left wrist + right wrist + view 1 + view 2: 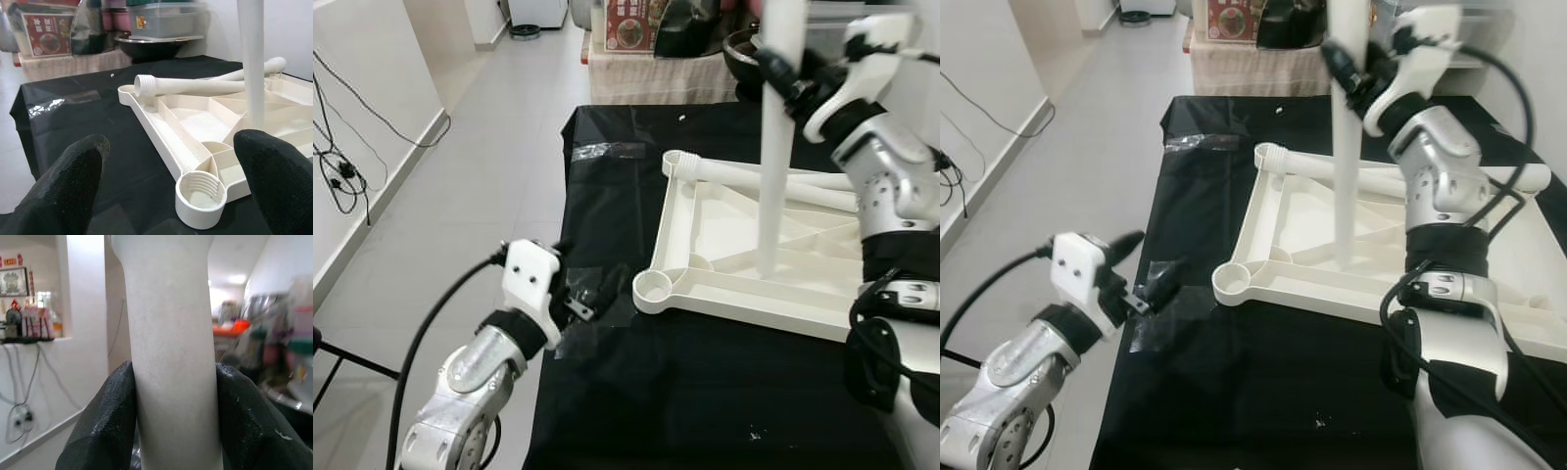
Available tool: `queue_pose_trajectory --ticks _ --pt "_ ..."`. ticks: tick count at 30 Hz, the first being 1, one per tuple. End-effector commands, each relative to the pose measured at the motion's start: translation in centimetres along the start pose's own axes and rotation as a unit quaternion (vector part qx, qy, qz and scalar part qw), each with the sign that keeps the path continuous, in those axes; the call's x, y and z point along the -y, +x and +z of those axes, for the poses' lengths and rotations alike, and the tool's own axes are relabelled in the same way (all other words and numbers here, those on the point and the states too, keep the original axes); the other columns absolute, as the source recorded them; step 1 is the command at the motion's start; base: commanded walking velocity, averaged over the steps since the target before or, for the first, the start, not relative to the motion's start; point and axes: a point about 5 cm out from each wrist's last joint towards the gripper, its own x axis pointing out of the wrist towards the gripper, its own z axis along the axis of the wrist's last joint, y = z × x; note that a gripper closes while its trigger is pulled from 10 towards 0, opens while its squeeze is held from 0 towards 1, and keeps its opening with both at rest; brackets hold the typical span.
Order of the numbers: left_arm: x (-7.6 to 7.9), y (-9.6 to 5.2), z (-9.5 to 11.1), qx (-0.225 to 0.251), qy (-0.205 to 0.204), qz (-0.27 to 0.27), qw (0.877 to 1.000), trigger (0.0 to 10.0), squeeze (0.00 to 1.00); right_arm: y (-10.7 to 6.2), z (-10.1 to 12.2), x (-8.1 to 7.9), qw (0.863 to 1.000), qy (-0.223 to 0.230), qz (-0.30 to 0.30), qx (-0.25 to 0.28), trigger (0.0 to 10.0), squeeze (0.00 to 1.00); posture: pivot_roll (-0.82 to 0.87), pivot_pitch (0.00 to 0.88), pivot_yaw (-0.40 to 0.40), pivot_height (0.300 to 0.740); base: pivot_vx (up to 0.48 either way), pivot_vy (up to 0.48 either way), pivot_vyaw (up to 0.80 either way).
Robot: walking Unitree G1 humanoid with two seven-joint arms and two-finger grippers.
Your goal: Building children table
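In the left eye view, an upturned white tabletop (734, 245) with ribbed underside lies on the black-covered table (636, 392). The right claw (781, 80) is clamped on a white leg (771, 166) that stands upright, its lower end in the air above the tabletop. Two more legs (754, 176) lie across the far part of the tabletop. The left claw (582, 289) hovers near the table's left edge, just beside the round threaded corner socket (653, 288), fingers apart.

The left wrist view looks between the two spread black fingertips (73, 181) at the corner socket (200, 196), with the loose legs (195, 85) and the upright leg (252, 63) beyond.

In the right wrist view, both black fingers (105, 421) press against the sides of the upright leg (171, 357).
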Motion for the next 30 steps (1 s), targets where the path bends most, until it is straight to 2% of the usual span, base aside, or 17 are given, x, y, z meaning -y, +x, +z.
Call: queue_pose_trajectory --ticks 1,2,6,7,8,9,10,12,14,16,17,18,19,21,26,28,30 --pt "-0.2 0.0 -0.6 -0.015 -0.008 0.001 1.000 10.0 0.00 0.1 0.4 -0.7 0.997 -0.072 0.013 0.006 0.0 0.00 -0.01 0.056 -0.027 0.740 0.000 0.000 0.00" --pt "-0.3 0.2 -0.4 -0.011 -0.006 0.000 1.000 10.0 0.00 0.4 1.4 -2.1 0.977 -0.210 0.036 0.021 0.0 0.00 -0.01 0.054 -0.028 0.740 0.000 0.000 0.00" --pt "-0.4 0.2 -0.2 -0.005 -0.015 0.005 1.000 10.0 0.00 0.7 2.1 -3.3 0.955 -0.288 0.053 0.040 0.0 0.00 -0.01 0.054 -0.030 0.740 0.000 0.000 0.00" --pt "-0.6 0.3 0.0 0.001 -0.031 0.012 0.999 10.0 0.00 0.7 2.3 -4.3 0.927 -0.364 0.071 0.051 0.0 0.00 -0.01 0.053 -0.032 0.740 0.000 0.000 0.00" --pt "-0.9 0.3 0.2 0.010 -0.049 0.021 0.999 10.0 0.00 0.5 2.0 -5.7 0.871 -0.476 0.103 0.061 0.0 0.00 -0.01 0.055 -0.033 0.740 0.000 0.000 0.00" --pt "-0.9 0.3 0.2 0.010 -0.049 0.021 0.999 10.0 0.00 0.5 2.0 -5.7 0.871 -0.476 0.103 0.061 0.0 0.00 -0.01 0.055 -0.033 0.740 0.000 0.000 0.00" --pt "-1.1 0.4 0.4 0.015 -0.062 0.027 0.998 10.0 0.00 0.3 1.4 -6.7 0.826 -0.544 0.131 0.071 0.0 0.00 -0.01 0.056 -0.034 0.740 0.000 0.000 0.00" --pt "-1.1 0.4 0.4 0.015 -0.062 0.027 0.998 10.0 0.00 0.3 1.4 -6.7 0.826 -0.544 0.131 0.071 0.0 0.00 -0.01 0.056 -0.034 0.740 0.000 0.000 0.00" --pt "-1.9 0.4 0.9 0.030 -0.097 0.042 0.994 10.0 0.00 -0.7 -1.4 -7.8 0.780 -0.590 0.202 0.048 0.0 0.00 -0.01 0.059 -0.036 0.740 0.000 0.000 0.00" --pt "-2.3 0.4 1.2 0.037 -0.109 0.048 0.992 10.0 0.00 -1.5 -3.3 -8.1 0.769 -0.591 0.242 0.020 0.0 0.00 -0.01 0.062 -0.037 0.740 0.000 0.000 0.00" --pt "-2.7 0.3 1.5 0.040 -0.113 0.051 0.991 10.0 0.00 -3.1 -6.3 -8.5 0.752 -0.583 0.307 -0.033 0.0 0.00 -0.01 0.064 -0.035 0.740 0.000 0.000 0.00" --pt "-2.7 0.3 1.5 0.040 -0.113 0.051 0.991 10.0 0.00 -3.1 -6.3 -8.5 0.752 -0.583 0.307 -0.033 0.0 0.00 -0.01 0.064 -0.035 0.740 0.000 0.000 0.00" --pt "-3.0 0.2 1.6 0.042 -0.114 0.052 0.991 10.0 0.00 -6.1 -10.3 -8.9 0.726 -0.553 0.395 -0.103 0.0 0.00 -0.01 0.067 -0.037 0.740 0.000 0.000 0.00" --pt "-3.0 0.2 1.6 0.042 -0.114 0.052 0.991 10.0 0.00 -6.1 -10.3 -8.9 0.726 -0.553 0.395 -0.103 0.0 0.00 -0.01 0.067 -0.037 0.740 0.000 0.000 0.00" --pt "-2.2 0.0 1.8 0.040 -0.132 0.026 0.990 10.0 0.00 -9.6 -14.0 -8.2 0.670 -0.536 0.477 -0.188 0.0 0.00 -0.01 0.072 -0.039 0.740 0.000 0.000 0.00" --pt "-2.2 0.0 1.8 0.040 -0.132 0.026 0.990 10.0 0.00 -9.6 -14.0 -8.2 0.670 -0.536 0.477 -0.188 0.0 0.00 -0.01 0.072 -0.039 0.740 0.000 0.000 0.00" --pt "-2.0 -0.2 2.1 0.043 -0.135 0.011 0.990 10.0 0.00 -9.5 -14.3 -7.7 0.656 -0.557 0.472 -0.191 0.0 0.00 0.00 0.073 -0.041 0.740 0.000 0.000 0.00"
